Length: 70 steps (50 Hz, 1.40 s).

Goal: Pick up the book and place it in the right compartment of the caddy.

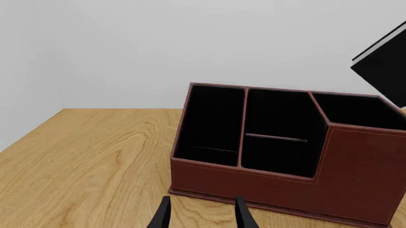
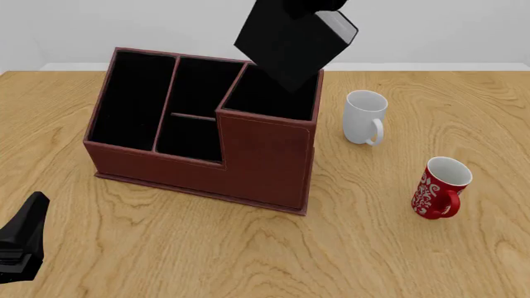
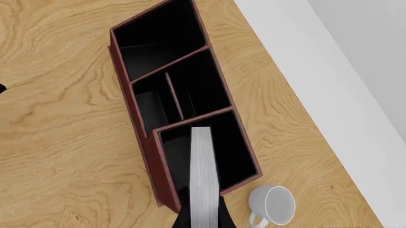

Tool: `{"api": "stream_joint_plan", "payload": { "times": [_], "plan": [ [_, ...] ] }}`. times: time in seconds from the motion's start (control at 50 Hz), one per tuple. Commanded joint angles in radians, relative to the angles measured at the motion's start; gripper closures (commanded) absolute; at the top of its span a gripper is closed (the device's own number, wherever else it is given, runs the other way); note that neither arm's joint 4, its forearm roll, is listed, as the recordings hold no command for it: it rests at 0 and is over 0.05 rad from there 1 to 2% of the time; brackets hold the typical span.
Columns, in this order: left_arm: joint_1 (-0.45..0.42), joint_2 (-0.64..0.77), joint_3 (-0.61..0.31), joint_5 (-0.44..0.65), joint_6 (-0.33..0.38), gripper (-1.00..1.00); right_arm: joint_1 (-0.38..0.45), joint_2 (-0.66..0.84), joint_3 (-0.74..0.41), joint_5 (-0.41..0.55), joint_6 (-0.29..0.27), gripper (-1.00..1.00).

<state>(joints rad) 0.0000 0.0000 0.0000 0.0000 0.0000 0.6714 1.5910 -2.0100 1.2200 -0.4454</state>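
Observation:
The black book (image 2: 291, 42) with white page edges (image 3: 204, 175) hangs tilted in the air, its lower corner just over the right compartment (image 2: 273, 96) of the reddish-brown caddy (image 2: 265, 161). My right gripper (image 2: 313, 7) is shut on the book's upper end at the top of the front view. In the right wrist view the book points down into that compartment (image 3: 236, 147). My left gripper (image 1: 201, 216) is open and holds nothing, low over the table just in front of the caddy (image 1: 355, 175). It appears at the near left (image 2: 25, 242) in the front view.
A white mug (image 2: 364, 118) stands to the right of the caddy, and a red patterned mug (image 2: 439, 187) stands nearer and further right. The caddy's long slot (image 2: 133, 99) and two small sections (image 2: 195, 115) hold nothing. A pale wall rises beyond the table's far edge.

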Motion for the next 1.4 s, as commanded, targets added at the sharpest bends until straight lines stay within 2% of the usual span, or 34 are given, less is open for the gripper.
{"api": "stream_joint_plan", "payload": {
  "times": [0.02, 0.14, 0.16, 0.32, 0.34, 0.72, 1.4],
  "plan": [
    [0.000, 0.000, 0.000, 0.000, 0.000, -1.00, -0.002, 0.017, -0.018, 0.000, 0.038, 1.00],
    [0.000, 0.000, 0.000, 0.000, 0.000, -1.00, -0.015, 0.029, -0.003, 0.000, 0.030, 1.00],
    [0.000, 0.000, 0.000, 0.000, 0.000, -1.00, -0.004, 0.028, -0.006, 0.000, 0.048, 1.00],
    [0.000, 0.000, 0.000, 0.000, 0.000, -1.00, -0.012, 0.036, 0.019, 0.000, 0.038, 1.00],
    [0.000, 0.000, 0.000, 0.000, 0.000, -1.00, -0.006, 0.038, 0.011, 0.000, 0.053, 1.00],
    [0.000, 0.000, 0.000, 0.000, 0.000, -1.00, -0.011, 0.071, 0.014, 0.000, 0.062, 1.00],
    [0.000, 0.000, 0.000, 0.000, 0.000, -1.00, -0.052, 0.149, 0.011, 0.000, 0.044, 1.00]
  ]
}}
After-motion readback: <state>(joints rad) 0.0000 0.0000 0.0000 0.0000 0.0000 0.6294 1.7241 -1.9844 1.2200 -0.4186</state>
